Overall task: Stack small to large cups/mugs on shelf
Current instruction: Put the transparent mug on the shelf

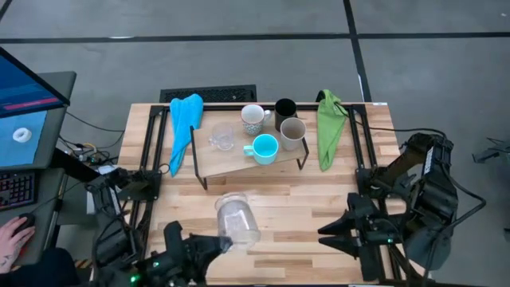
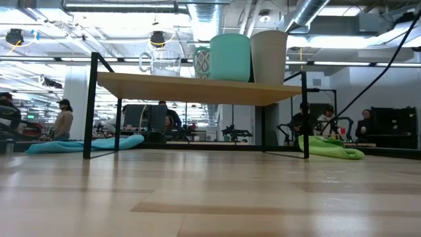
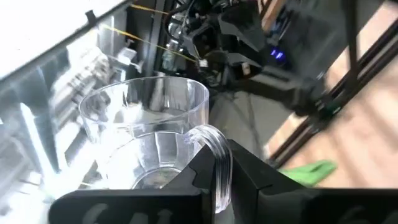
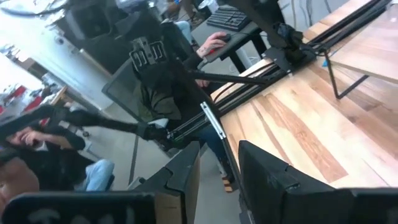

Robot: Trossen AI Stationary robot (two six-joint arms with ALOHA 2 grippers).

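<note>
On the shelf (image 1: 239,163) stand a white patterned mug (image 1: 253,118), a black cup (image 1: 285,109), a beige-grey mug (image 1: 292,131), a turquoise mug (image 1: 264,147) and a small clear glass (image 1: 221,139). In the low view the shelf (image 2: 197,89) shows the glass (image 2: 161,62), turquoise mug (image 2: 230,58) and beige mug (image 2: 268,56); the black cup is hidden. My left gripper (image 1: 219,239) is shut on a second, larger clear glass (image 1: 237,219) over the table's near part. My right gripper (image 1: 343,231) waits mostly shut at the near right corner. My left gripper (image 3: 217,168) is on the clear glass at its handle side; the curved handle (image 3: 219,163) sits between the two fingers. The fingers come from the left. The glass is tilted, its open rim (image 3: 143,93) pointing away from the gripper. It does not show on the tabletop in the low view.
A blue cloth (image 1: 185,127) lies left of the shelf and a green cloth (image 1: 329,127) right of it. Bare tabletop (image 1: 303,203) stretches between shelf and near edge. A keyboard (image 1: 209,95) lies beyond the left edge. A person's hand (image 1: 12,235) shows at the left.
</note>
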